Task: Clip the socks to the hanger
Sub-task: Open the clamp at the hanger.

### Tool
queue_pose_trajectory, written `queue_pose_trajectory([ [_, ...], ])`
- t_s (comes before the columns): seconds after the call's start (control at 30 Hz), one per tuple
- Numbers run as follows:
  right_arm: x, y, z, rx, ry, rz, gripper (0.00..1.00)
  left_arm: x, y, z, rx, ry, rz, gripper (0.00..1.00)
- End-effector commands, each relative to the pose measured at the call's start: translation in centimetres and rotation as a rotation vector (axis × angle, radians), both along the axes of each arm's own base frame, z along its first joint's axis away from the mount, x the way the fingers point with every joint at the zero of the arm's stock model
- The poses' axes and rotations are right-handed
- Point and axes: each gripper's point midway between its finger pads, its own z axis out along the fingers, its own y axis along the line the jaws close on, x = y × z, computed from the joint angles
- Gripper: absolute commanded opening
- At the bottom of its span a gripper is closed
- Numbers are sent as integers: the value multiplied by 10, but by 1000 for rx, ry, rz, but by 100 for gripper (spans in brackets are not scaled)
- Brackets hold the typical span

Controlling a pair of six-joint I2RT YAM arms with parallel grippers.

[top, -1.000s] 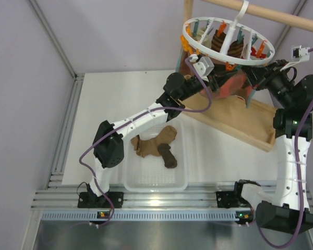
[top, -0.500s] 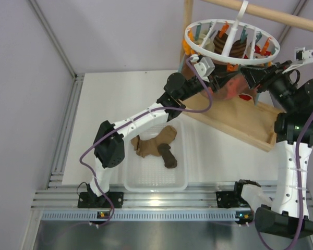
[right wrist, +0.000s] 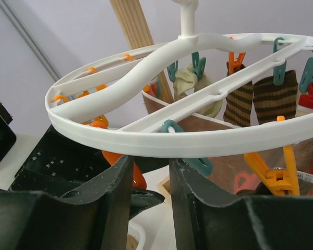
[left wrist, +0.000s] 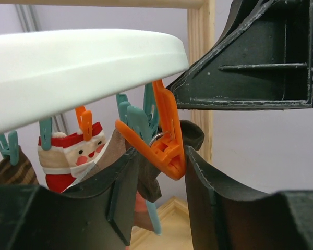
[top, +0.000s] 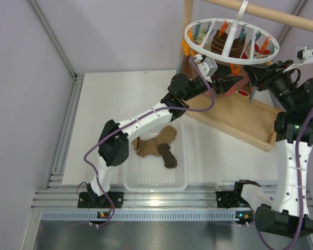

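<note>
My right pincer (right wrist: 151,167) has opened part way, jaws apart. My left pincer (left wrist: 159,165) straddles an orange peg (left wrist: 167,130) beside a brown sock (left wrist: 194,136). It is opening, not squeezing.

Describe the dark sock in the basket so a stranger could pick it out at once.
On the white table, a white plastic basket sits at the near edge. A small heap of socks lies inside it. The dark chocolate-brown sock lies at the heap's right end, the only dark one beside the light tan socks.
</note>
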Motion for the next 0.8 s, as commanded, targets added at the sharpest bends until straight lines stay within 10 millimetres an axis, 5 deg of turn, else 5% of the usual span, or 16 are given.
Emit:
queue_pose_trajectory([
  [0.0, -7, -5, 15, -46, -54, -40, 33, -15, 8, 32, -85, -35, -43, 45],
  [0.13, -11, -13, 14, -83, -55, -101, 33, -15, 9, 30, -77, -28, -38, 47],
  [0.37, -9, -29, 11, -103, -39, -201, 32, -9, 6, 22, -72, 32, -41, 70],
  [0.77, 4, -28, 11, -65, -60, -176, 38, -9, 5, 15, -58, 35, -40, 74],
])
